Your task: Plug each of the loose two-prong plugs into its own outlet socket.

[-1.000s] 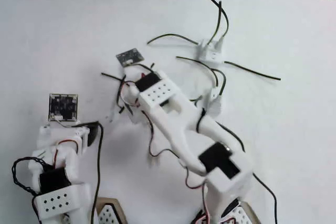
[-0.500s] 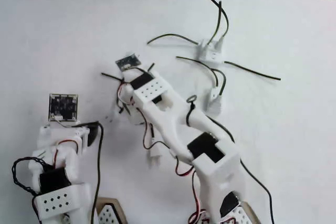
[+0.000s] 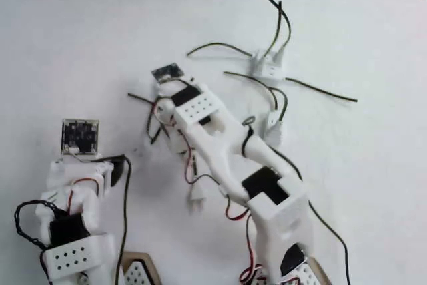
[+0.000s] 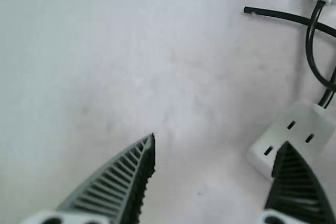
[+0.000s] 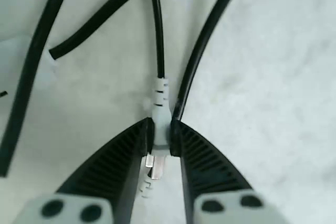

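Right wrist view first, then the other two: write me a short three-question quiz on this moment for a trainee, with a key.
1. True or false: the right gripper is shut on a white two-prong plug that trails a thin black cable.
2. Multiple choice: the left gripper is A) shut on a plug, B) open and holding nothing, C) shut on a cable.
3. Fill in: in the high view, the white arm stretched out among the black cables is the ___ arm.
Key: 1 true; 2 B; 3 right.
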You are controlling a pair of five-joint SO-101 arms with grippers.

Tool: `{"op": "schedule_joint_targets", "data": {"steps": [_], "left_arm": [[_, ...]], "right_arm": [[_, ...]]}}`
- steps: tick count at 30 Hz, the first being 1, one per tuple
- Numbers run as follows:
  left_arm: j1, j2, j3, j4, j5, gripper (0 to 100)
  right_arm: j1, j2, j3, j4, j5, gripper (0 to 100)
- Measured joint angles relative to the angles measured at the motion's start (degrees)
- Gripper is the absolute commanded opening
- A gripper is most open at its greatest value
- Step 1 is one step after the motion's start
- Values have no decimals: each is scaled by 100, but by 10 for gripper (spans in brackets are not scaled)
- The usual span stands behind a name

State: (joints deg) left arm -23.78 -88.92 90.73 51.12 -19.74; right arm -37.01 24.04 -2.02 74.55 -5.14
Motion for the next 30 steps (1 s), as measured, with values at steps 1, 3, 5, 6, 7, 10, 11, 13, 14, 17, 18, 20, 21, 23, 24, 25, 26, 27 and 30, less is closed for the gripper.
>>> {"op": "schedule_joint_targets", "data": {"steps": [1, 3, 5, 6, 7, 10, 11, 13, 14, 17, 18, 20, 21, 23, 24, 25, 26, 27, 30], "left_arm": [[0, 0, 0, 0, 0, 343], [0, 0, 0, 0, 0, 343], [0, 0, 0, 0, 0, 343], [0, 0, 0, 0, 0, 343], [0, 0, 0, 0, 0, 343], [0, 0, 0, 0, 0, 343], [0, 0, 0, 0, 0, 343], [0, 0, 0, 0, 0, 343], [0, 0, 0, 0, 0, 343], [0, 0, 0, 0, 0, 343], [0, 0, 0, 0, 0, 343], [0, 0, 0, 0, 0, 343], [0, 0, 0, 0, 0, 343], [0, 0, 0, 0, 0, 343], [0, 0, 0, 0, 0, 343], [0, 0, 0, 0, 0, 343], [0, 0, 0, 0, 0, 343], [0, 0, 0, 0, 0, 343], [0, 0, 0, 0, 0, 343]], "right_arm": [[9, 0, 0, 53, 53, 17], [9, 0, 0, 88, 97, 17], [-26, 0, 0, 105, 105, 21], [-88, 0, 0, 105, 105, 21], [-141, 9, 0, 105, 105, 22], [-264, 158, -35, 123, 105, 22], [-281, 193, -88, 149, 105, 22], [-299, 255, -149, 158, 105, 22], [-299, 255, -158, 158, 105, 22], [-325, 273, -167, 167, 105, 22], [-334, 273, -167, 167, 97, 22], [-343, 290, -176, 167, -88, 22], [-343, 308, -185, 167, -176, 22], [-343, 308, -185, 167, -237, 22], [-352, 308, -185, 167, -264, 24], [-352, 308, -185, 167, -281, 35], [-352, 308, -185, 167, -281, 55], [-352, 308, -185, 167, -299, 71], [-396, 360, -176, 123, -299, 63]]}}
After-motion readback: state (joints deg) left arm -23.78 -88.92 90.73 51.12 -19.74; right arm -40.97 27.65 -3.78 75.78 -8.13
